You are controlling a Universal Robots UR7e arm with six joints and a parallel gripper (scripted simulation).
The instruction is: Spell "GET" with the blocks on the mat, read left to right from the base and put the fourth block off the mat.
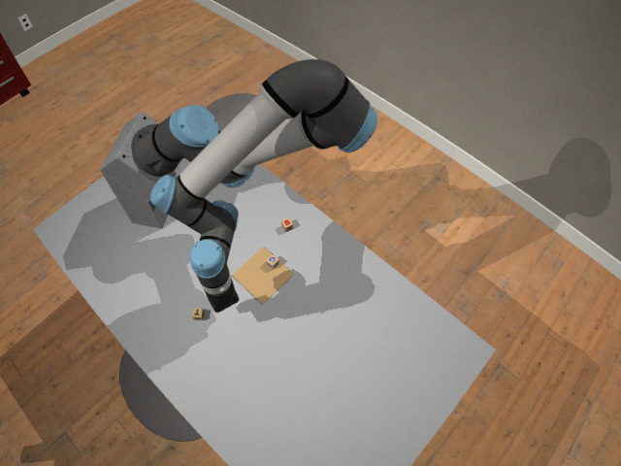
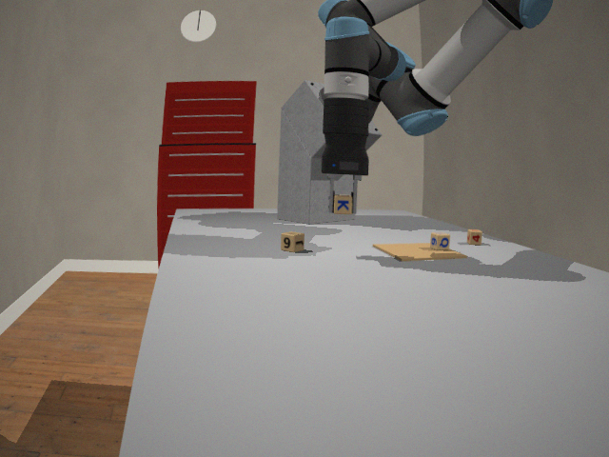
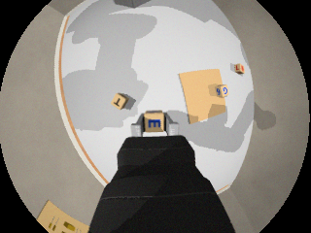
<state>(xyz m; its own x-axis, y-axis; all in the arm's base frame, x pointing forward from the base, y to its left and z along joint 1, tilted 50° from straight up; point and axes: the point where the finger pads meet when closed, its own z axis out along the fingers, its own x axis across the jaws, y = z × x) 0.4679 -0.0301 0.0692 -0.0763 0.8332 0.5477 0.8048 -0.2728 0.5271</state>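
I hold a wooden block (image 2: pixel 343 204) pinched between my fingers (image 2: pixel 353 195), lifted off the grey table (image 2: pixel 343 344); its side face shows a blue K, its top a blue E. My gripper (image 2: pixel 343 207) points straight down. The tan mat (image 1: pixel 261 275) lies flat nearby, with the G block (image 1: pixel 272 260) on it. The T block (image 1: pixel 199 313) sits on the table on my other side, and a red-lettered block (image 1: pixel 287 223) rests beyond the mat.

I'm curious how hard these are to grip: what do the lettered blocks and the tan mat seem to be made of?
The held block and the block on the mat look like pale matte wood with painted blue characters. The mat is thin, flat, tan and dull, perhaps cork or card; its material isn't certain.
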